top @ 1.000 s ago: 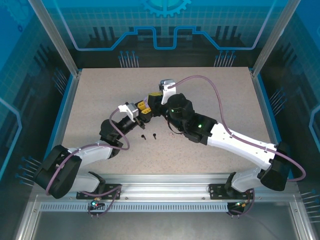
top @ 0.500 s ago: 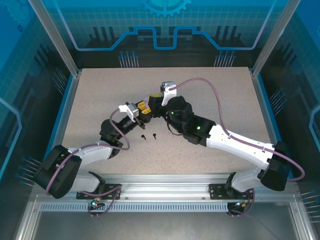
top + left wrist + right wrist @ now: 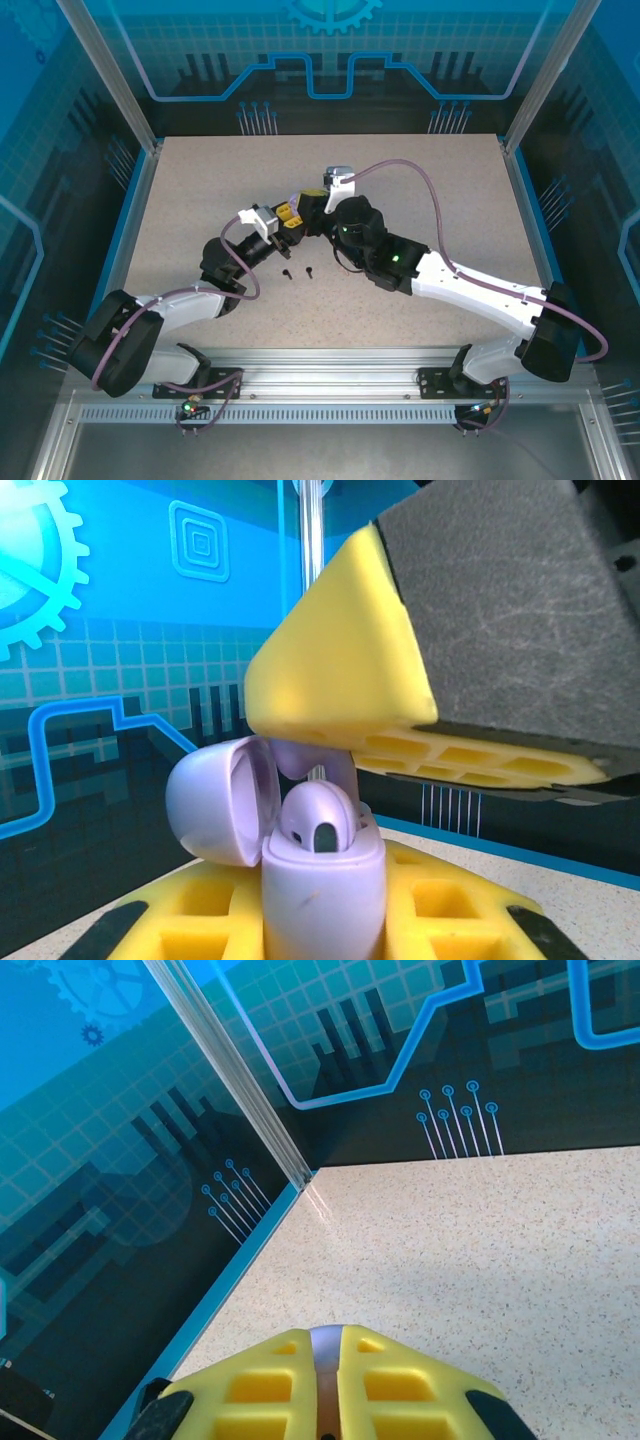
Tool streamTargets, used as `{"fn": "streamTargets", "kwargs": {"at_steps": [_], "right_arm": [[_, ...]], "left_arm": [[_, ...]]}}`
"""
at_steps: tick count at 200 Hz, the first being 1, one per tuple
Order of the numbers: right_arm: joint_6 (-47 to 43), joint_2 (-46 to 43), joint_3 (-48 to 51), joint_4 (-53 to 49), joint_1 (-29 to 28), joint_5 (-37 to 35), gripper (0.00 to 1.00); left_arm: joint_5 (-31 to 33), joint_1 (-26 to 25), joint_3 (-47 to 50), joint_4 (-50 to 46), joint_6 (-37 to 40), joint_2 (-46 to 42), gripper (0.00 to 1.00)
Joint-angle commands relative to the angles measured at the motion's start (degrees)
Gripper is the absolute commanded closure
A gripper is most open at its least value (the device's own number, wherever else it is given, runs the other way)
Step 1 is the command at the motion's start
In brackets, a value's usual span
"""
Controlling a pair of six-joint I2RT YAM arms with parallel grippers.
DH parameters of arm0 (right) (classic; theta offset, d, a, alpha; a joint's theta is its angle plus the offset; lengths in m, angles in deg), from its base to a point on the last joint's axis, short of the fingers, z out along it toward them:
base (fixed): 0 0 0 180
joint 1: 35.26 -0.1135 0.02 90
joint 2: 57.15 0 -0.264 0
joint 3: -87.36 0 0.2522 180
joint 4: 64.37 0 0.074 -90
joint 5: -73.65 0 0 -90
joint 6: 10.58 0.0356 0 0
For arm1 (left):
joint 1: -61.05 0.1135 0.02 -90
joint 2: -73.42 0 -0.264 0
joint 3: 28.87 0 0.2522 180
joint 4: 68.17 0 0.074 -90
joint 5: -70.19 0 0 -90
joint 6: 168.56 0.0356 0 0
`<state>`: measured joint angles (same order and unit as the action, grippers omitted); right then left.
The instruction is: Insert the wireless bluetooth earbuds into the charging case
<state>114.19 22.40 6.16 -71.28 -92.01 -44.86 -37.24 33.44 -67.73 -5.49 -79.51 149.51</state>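
My left gripper [image 3: 284, 222] [image 3: 320, 925] is shut on a purple charging case [image 3: 322, 880], held upright with its lid [image 3: 215, 795] swung open to the left. One purple earbud [image 3: 318, 822] sits in the case. My right gripper [image 3: 305, 204] [image 3: 325, 1362] hangs just above the case, shut on a second purple earbud [image 3: 325, 1338]; in the left wrist view its stem [image 3: 325, 762] shows under the yellow finger [image 3: 340, 680], right over the case. Two black earbuds [image 3: 288, 272] [image 3: 309, 270] lie on the table close in front of the grippers.
The speckled table [image 3: 420, 180] is ringed by a blue rim and printed panels [image 3: 230, 1060]. Both arms meet near the table's middle; the right arm's cable [image 3: 420, 185] arcs over the back right.
The right arm's forearm and wrist have shifted slightly down. The left arm and the case have stayed put.
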Motion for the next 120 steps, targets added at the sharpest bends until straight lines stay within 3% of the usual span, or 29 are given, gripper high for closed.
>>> {"fn": "streamTargets", "kwargs": {"at_steps": [1, 53, 70, 101, 120], "right_arm": [[1.18, 1.55, 1.08, -2.44, -1.61, -1.06, 0.91], [0.76, 2.90, -0.80, -4.30, -1.96, -1.31, 0.89], [1.01, 2.13, -1.53, -4.66, -1.45, -1.32, 0.77], [0.50, -1.78, -2.56, -4.48, -0.24, -1.11, 0.45], [-0.20, -4.64, -3.11, -4.99, 0.58, -0.50, 0.37]], "left_arm": [[0.64, -0.29, -2.00, 3.71, 1.50, -0.51, 1.00], [0.72, -0.33, -1.89, 3.69, 1.61, -0.26, 1.00], [0.81, -0.33, -1.79, 3.70, 1.59, -0.24, 1.00], [1.13, -0.31, -1.40, 3.70, 1.57, -0.17, 1.00], [1.12, -0.32, -1.26, 3.70, 1.40, 0.02, 1.00]]}}
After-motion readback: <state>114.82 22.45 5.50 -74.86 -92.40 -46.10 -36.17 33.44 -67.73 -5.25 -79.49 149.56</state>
